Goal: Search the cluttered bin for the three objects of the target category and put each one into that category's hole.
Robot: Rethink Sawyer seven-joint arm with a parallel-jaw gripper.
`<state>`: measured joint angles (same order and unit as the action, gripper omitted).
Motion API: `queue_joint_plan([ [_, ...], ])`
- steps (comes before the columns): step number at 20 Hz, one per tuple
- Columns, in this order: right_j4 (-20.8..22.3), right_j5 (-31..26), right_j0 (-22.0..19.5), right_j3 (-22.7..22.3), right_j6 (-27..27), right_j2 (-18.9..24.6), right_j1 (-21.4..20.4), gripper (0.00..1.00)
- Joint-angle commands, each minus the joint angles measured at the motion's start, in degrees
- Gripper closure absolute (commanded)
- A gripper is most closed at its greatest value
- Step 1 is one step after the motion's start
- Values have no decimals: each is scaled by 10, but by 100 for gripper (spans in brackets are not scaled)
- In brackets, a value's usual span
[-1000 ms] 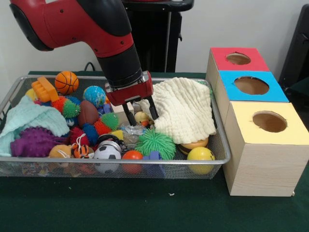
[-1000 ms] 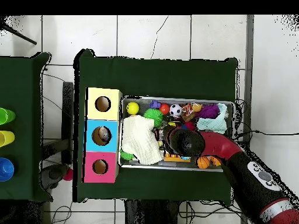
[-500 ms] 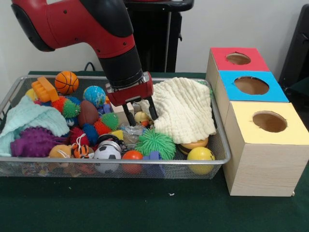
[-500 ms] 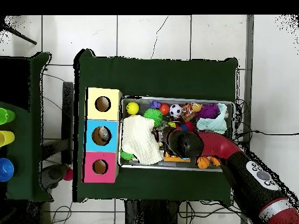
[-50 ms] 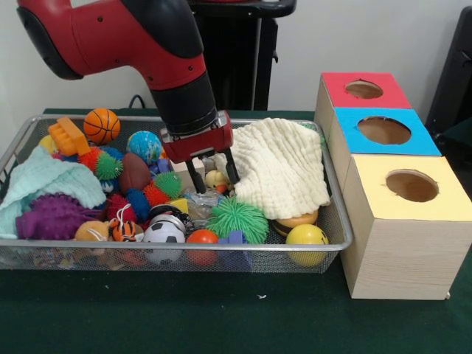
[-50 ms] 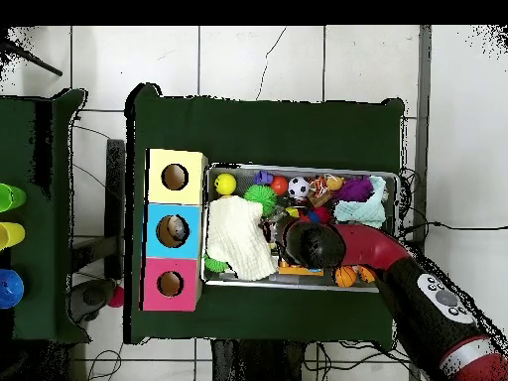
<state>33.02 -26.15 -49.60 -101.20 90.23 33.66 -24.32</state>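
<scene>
Filling the table's left, the wire bin (image 5: pixel 335 221) is packed rim to rim with toys, while three hole-topped boxes (image 5: pixel 402 221) stand just beside its right edge. A cream cloth (image 5: pixel 284 166) covers the bin's far right corner. Beside its left edge, the gripper (image 5: pixel 212 175) hangs with fingers parted and empty, straddling a small yellow toy (image 5: pixel 216 178).

The red and black arm reaches down, its claw (image 5: pixel 212 174) open, fingers pointing downward.
</scene>
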Motion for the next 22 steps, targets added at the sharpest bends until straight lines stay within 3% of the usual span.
queue_joint_plan([
  [1, 55, -19, -2, 56, -62, -20, 15, 0],
  [22, 94, -40, -29, 75, -114, -7, 20, 0],
])
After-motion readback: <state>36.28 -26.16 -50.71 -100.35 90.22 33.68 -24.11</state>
